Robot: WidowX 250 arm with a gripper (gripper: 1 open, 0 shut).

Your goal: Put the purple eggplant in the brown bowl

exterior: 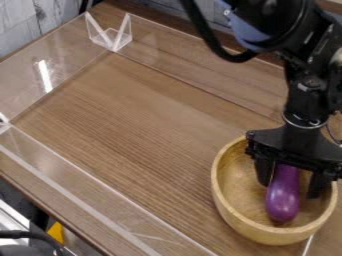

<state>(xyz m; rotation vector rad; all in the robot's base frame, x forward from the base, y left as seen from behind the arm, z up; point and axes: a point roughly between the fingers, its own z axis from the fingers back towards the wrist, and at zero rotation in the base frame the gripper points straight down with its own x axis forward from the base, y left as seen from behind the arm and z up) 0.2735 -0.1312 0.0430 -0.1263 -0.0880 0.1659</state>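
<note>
The brown bowl, a wide tan wooden bowl with a thick rim, sits at the right front of the table. The purple eggplant lies inside it, glossy, with its fat end toward the front. My gripper points straight down into the bowl, right over the eggplant. Its black fingers stand spread on either side of the eggplant, with gaps showing, so the gripper is open. The arm hides the eggplant's far tip.
The wooden tabletop is ringed by low clear acrylic walls. A clear plastic stand sits at the back left. The front table edge runs along the lower left, with a yellow item below it.
</note>
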